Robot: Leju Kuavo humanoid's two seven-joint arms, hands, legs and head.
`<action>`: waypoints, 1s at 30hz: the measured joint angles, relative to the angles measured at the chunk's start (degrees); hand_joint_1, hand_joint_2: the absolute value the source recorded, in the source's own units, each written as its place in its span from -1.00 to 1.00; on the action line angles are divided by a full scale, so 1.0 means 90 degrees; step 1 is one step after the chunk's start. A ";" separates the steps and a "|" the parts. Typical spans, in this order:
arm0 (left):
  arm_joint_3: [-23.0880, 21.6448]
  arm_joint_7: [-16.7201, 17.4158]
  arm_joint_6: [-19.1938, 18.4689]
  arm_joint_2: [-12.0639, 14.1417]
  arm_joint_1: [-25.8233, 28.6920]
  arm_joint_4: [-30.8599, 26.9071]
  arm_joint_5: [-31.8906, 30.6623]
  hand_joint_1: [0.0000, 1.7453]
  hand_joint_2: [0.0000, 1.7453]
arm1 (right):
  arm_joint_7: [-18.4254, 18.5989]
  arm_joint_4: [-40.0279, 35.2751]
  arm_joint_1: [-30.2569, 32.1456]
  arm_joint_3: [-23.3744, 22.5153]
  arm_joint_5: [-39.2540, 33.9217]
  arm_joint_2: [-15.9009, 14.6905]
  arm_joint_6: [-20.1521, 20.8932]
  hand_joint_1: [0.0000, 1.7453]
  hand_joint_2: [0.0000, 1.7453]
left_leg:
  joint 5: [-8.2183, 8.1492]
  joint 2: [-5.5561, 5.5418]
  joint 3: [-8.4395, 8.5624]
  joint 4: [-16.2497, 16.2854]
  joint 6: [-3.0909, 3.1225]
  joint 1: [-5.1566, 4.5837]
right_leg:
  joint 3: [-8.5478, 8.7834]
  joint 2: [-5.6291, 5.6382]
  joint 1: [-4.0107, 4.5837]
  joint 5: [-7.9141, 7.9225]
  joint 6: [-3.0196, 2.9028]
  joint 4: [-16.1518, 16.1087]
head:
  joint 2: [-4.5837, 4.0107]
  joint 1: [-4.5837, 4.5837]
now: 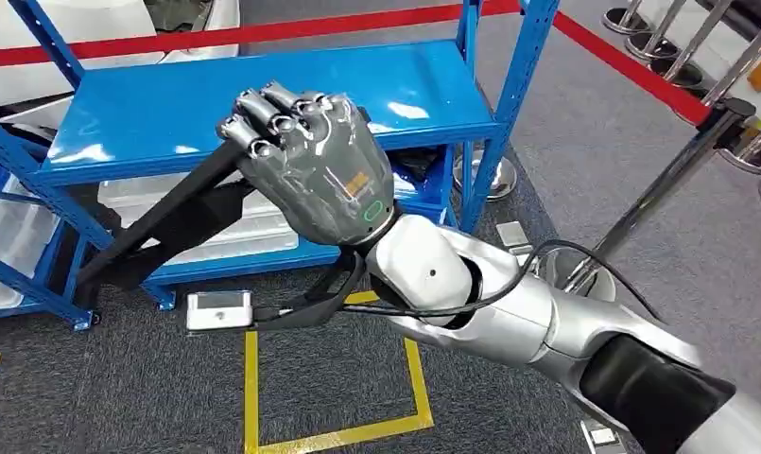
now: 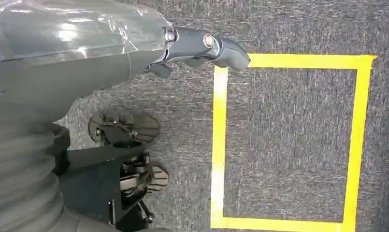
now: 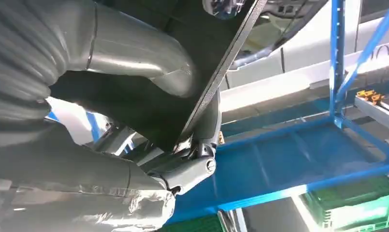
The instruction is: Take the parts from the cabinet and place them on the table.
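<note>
- The right robot hand (image 1: 310,161) is raised in front of the blue cabinet (image 1: 263,104), its fingers curled tight around a long, flat black part (image 1: 168,222); from where I stand it looks like a firm hold near the part's upper end.
- The part slants down and away from that hand toward the floor on the robot's left, its lower end hanging near the cabinet's foot. In the right wrist view the same black strip (image 3: 221,72) runs edge-on past the thumb, pressed against the palm.
- The left robot hand (image 2: 202,46) hangs low over the grey carpet, a dark finger stretched out with nothing in it that I can see; whether the rest of it is spread or curled I cannot tell.
- Progress, as I judge it: the part is off the shelf and in hand, so the picking is done. The carrying and setting down are still to come, and no desk is in sight from here.
- The top shelf of the cabinet is bare blue metal. On the shelf below sits a pale plastic bin (image 1: 234,227); I cannot make out what is in it.
- The right wrist view catches green crates (image 3: 356,205) under a blue shelf, contents hidden.
- Yellow tape (image 1: 338,397) marks a square on the carpet below.
</note>
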 joint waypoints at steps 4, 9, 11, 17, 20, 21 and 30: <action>0.0000 0.0002 -0.0002 0.0000 0.0007 0.0002 -0.0002 -1.00 1.00 | 0.0005 0.0007 0.0064 -0.0005 -0.0015 0.0000 -0.0039 1.00 1.00 | 0.0094 0.0010 -0.0171 0.0027 0.0035 -0.0024 | -0.0524 0.0007 -0.0018 -0.0812 0.0051 0.1557 | 0.0000 0.0056; 0.0002 0.0007 -0.0017 0.0000 -0.0007 0.0002 -0.0007 -1.00 1.00 | -0.0024 0.0027 0.0078 -0.0010 -0.0161 0.0000 -0.0105 1.00 1.00 | 0.0125 0.0006 -0.0330 0.0179 -0.0056 -0.0056 | 0.0596 0.0010 -0.0004 -0.0100 0.0002 -0.0367 | 0.0000 0.0092; 0.0002 0.0012 -0.0019 0.0000 -0.0011 0.0002 -0.0012 -1.00 1.00 | -0.0095 0.0029 0.0107 -0.0037 -0.0377 0.0002 -0.0185 1.00 1.00 | 0.0181 0.0000 -0.0397 0.0214 -0.0132 -0.0050 | 0.0534 0.0024 -0.0001 -0.0061 -0.0068 -0.0406 | 0.0000 0.0065; 0.0002 0.0012 -0.0019 0.0002 -0.0020 0.0002 -0.0015 -1.00 1.00 | -0.0430 0.0080 0.0177 -0.0051 -0.1379 0.0019 -0.0252 1.00 1.00 | -0.0658 -0.0009 -0.0839 0.1364 -0.0341 -0.0006 | 0.0392 -0.0002 -0.0022 0.0111 -0.0304 -0.0449 | 0.0000 -0.0034; 0.0002 0.0041 -0.0075 0.0002 -0.0020 0.0002 -0.0015 -1.00 1.00 | -0.0547 0.0117 0.0250 -0.0051 -0.1747 0.0019 -0.0262 1.00 1.00 | -0.0870 -0.0008 -0.1010 0.2086 -0.0352 -0.0012 | 0.0293 -0.0012 -0.0002 0.0178 -0.0305 -0.0434 | 0.0000 -0.0046; 0.0002 0.0063 -0.0109 0.0002 -0.0023 0.0002 -0.0017 -1.00 1.00 | -0.0610 0.0141 0.0267 -0.0051 -0.1946 0.0022 -0.0265 1.00 1.00 | -0.0695 -0.0009 -0.0806 0.1777 -0.0325 -0.0014 | 0.0276 -0.0011 0.0002 0.0189 -0.0303 -0.0430 | 0.0000 -0.0049; 0.0002 0.0138 -0.0134 0.0010 -0.0098 0.0002 -0.0083 -1.00 1.00 | -0.1073 0.0364 0.0377 -0.0058 -0.2628 0.0163 -0.0384 1.00 1.00 | 0.0003 -0.0025 0.0015 -0.0016 -0.0005 -0.0033 | 0.0143 -0.0004 0.0012 0.0129 -0.0051 -0.0313 | 0.0000 -0.0047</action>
